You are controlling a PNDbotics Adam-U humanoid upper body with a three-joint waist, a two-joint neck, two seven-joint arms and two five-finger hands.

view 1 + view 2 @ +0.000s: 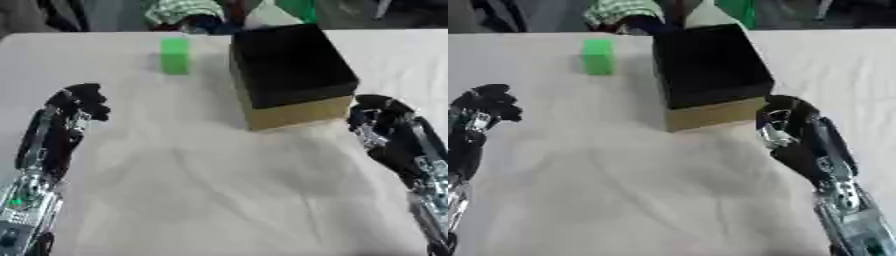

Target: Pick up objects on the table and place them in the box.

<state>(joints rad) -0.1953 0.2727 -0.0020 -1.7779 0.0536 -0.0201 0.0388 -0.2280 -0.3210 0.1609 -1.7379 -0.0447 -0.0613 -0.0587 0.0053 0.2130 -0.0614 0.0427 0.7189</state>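
The small green rectangular block (pixel 175 56) stands just beside the open black-lined cardboard box (pixel 293 75) on the white bench (pixel 219 190). Left hand (pixel 80 102) and right hand (pixel 785 120) both rest with fingers curled, empty. Risk: a reach could nudge the box or topple the block.

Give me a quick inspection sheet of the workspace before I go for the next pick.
Surface: table under a wrinkled white cloth.
Job's things: green block upright, left of the box; box open, dark inside, contents not visible.
Clutter: nothing seen.
Hands: left hand curled, holding nothing, at table's left; right hand curled, holding nothing, beside box's near right corner.
Cables: nothing seen.
Surroundings: green and checked shapes beyond the far edge, unclear.
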